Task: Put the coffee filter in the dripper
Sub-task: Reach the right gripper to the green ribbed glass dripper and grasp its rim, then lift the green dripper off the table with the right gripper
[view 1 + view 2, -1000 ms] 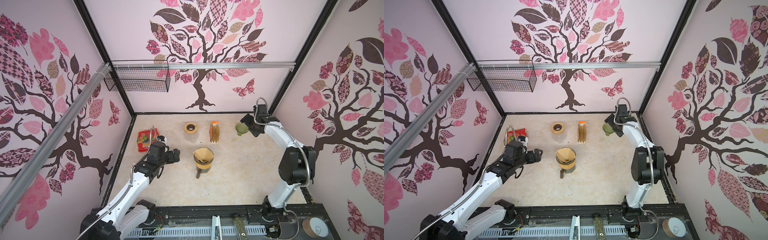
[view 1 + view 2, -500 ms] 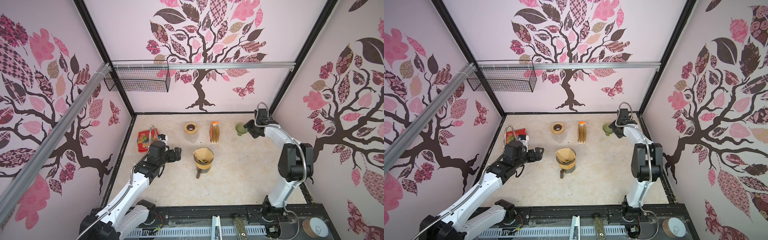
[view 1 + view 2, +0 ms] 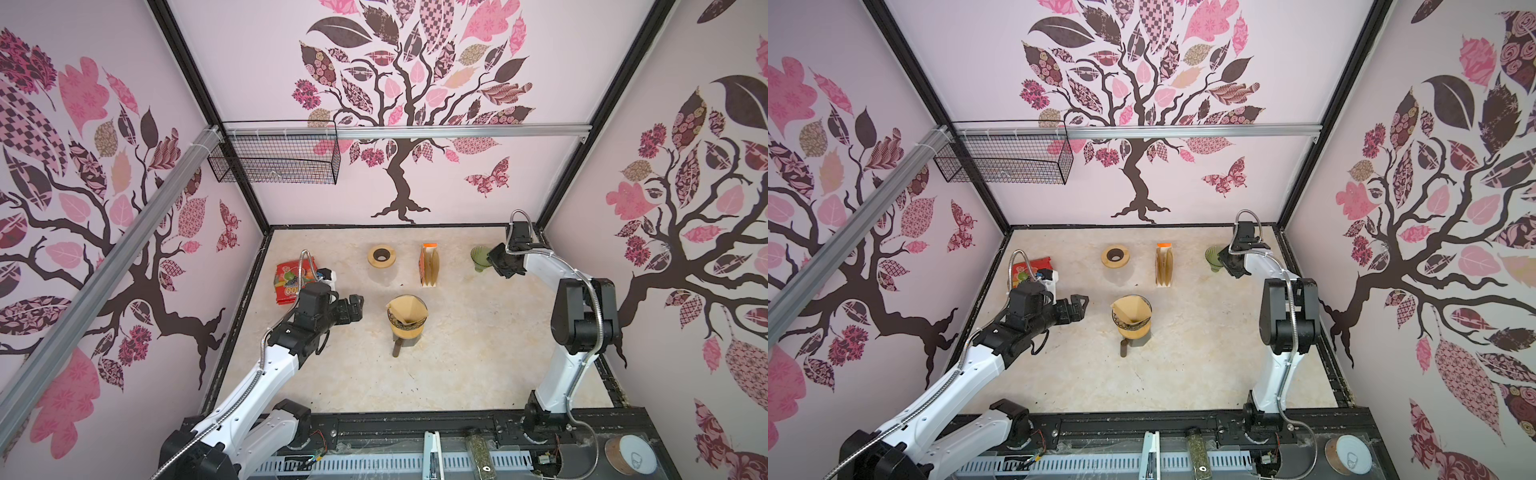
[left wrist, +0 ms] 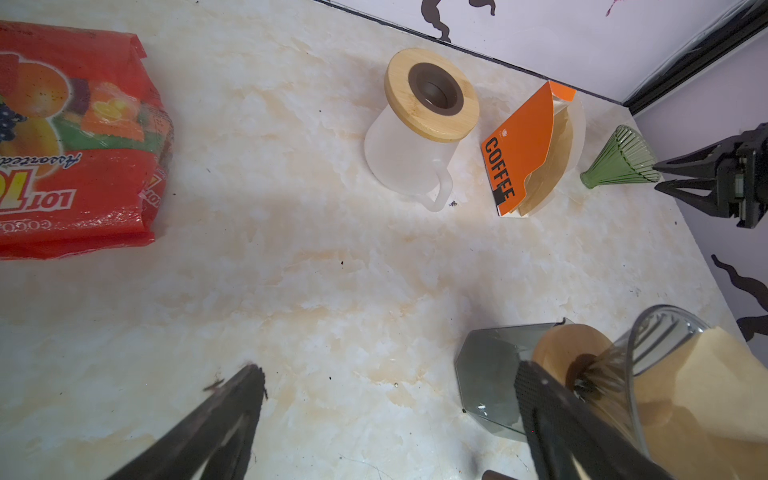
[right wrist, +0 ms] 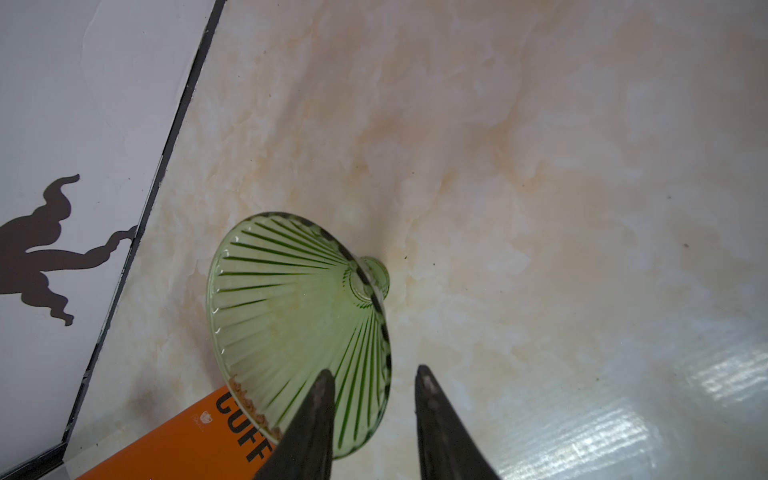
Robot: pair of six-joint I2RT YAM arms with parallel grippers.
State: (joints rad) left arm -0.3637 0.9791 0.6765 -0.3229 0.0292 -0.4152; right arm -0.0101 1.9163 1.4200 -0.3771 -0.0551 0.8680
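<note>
A green ribbed glass dripper [image 3: 478,257] [image 3: 1213,258] [image 5: 291,307] stands at the back right of the table. My right gripper [image 3: 493,261] [image 5: 374,372] straddles its rim with narrowed jaws, one finger [image 5: 320,399] over the cone's inside. The other finger stands outside the rim, with a gap showing. At the table's middle a brown paper coffee filter [image 3: 405,309] [image 3: 1130,311] [image 4: 706,386] sits in a smoky glass dripper [image 4: 648,345] on a grey carafe [image 4: 486,374]. My left gripper [image 3: 356,308] [image 4: 388,370] hovers wide open and empty just left of it.
An orange holder of spare filters [image 3: 430,266] [image 4: 528,153] stands beside the green dripper. A frosted jug with a bamboo lid [image 3: 381,256] is at the back, a red snack bag [image 3: 291,278] at the left. The back and right walls are close to my right gripper.
My right gripper has shifted to the green dripper's right side and lowered over its rim, and its jaws have narrowed from wide open. The left arm has barely moved.
</note>
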